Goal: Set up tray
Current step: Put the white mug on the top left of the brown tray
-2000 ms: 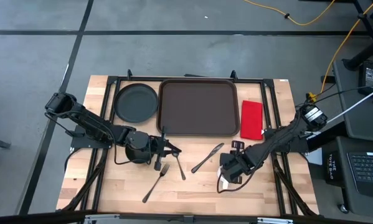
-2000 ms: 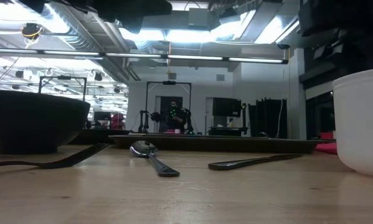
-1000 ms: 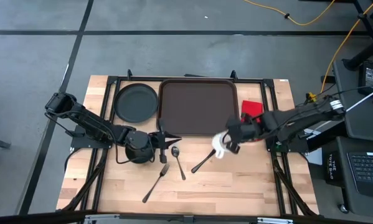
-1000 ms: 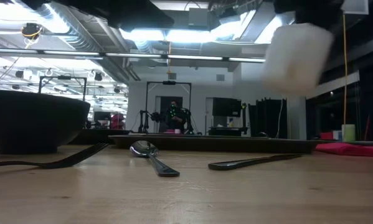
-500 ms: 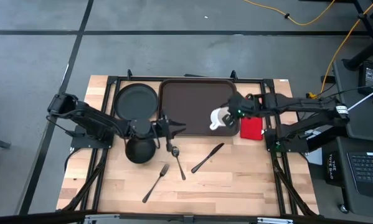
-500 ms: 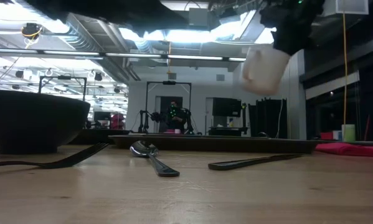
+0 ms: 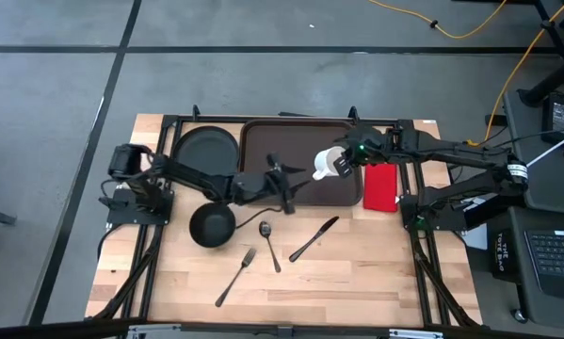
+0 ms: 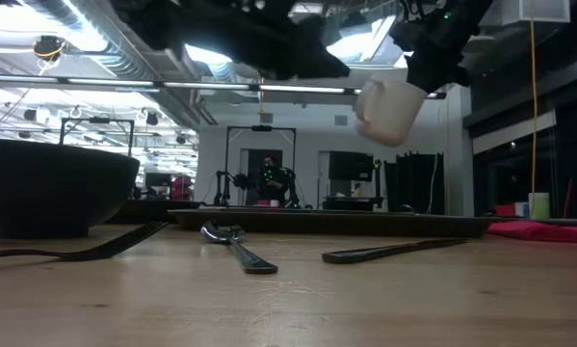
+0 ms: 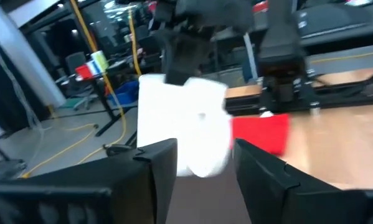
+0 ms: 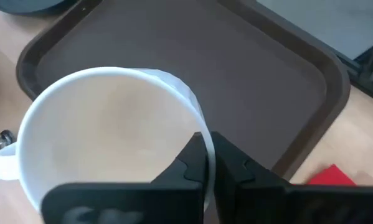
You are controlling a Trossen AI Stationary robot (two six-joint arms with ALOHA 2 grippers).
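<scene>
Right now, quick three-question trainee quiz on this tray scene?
1. True or false: the white mug hangs above the tray, held by the right gripper.
2. What lies right of the tray? A) napkin B) fork C) plate
3. Fill in: the left gripper is over the tray with its jaws ____.

Key: 1 true; 2 A, the red napkin; 3 open.

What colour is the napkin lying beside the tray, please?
Red napkin, clearest in the high view.
</scene>
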